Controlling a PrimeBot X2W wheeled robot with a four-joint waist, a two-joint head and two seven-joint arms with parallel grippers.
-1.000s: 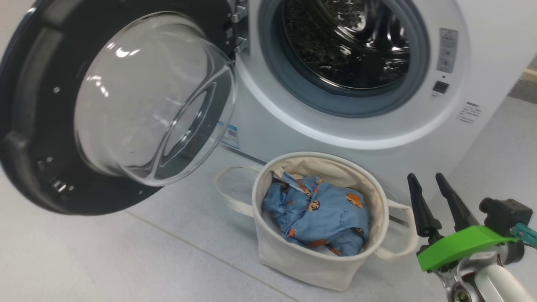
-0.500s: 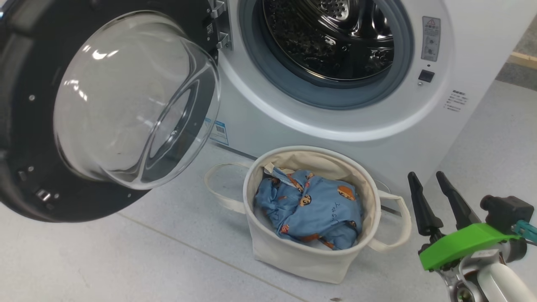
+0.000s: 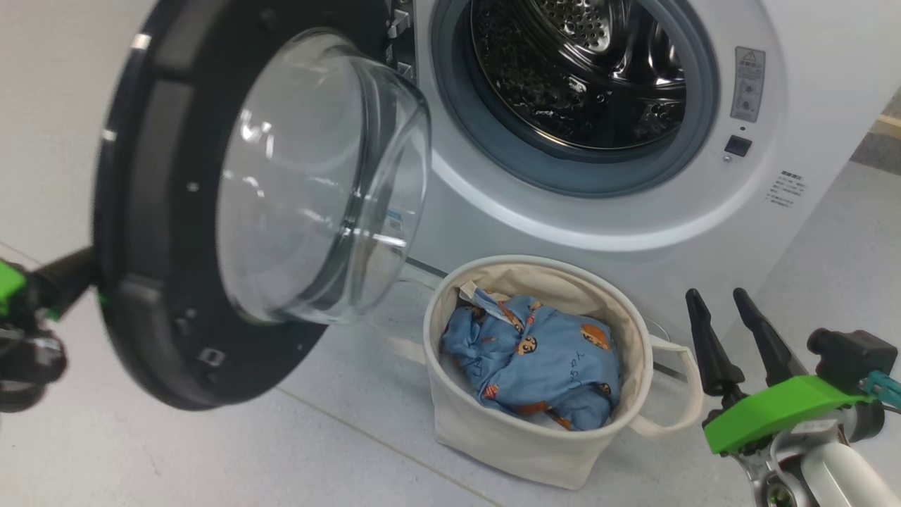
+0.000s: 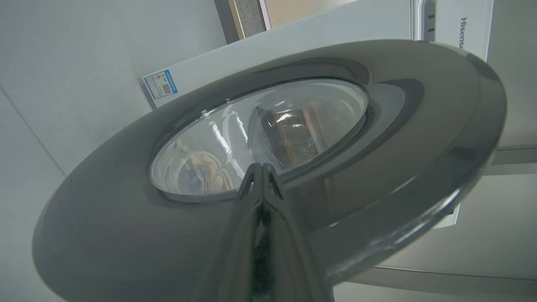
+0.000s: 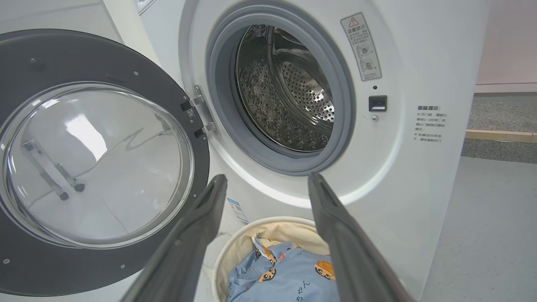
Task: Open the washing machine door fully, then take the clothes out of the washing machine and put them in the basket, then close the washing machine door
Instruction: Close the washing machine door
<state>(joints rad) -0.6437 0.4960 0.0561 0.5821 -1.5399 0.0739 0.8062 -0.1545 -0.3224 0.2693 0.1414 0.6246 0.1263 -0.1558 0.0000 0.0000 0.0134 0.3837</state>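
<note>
Glossy black door (image 3: 151,211), white washing machine (image 3: 830,42), cream basket (image 3: 507,443), light blue bear-print clothes (image 3: 549,359)

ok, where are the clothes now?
The clothes sit in the basket, lower centre of the head view, on the floor in front of the washing machine.

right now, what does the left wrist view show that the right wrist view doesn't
Left wrist view: the door from its outer side, the shut left tool pointing at it. Right wrist view: the door's inner side, the open right tool, and plainly the drum and the clothes in the basket. Shared: the door, its porthole, the machine.
</note>
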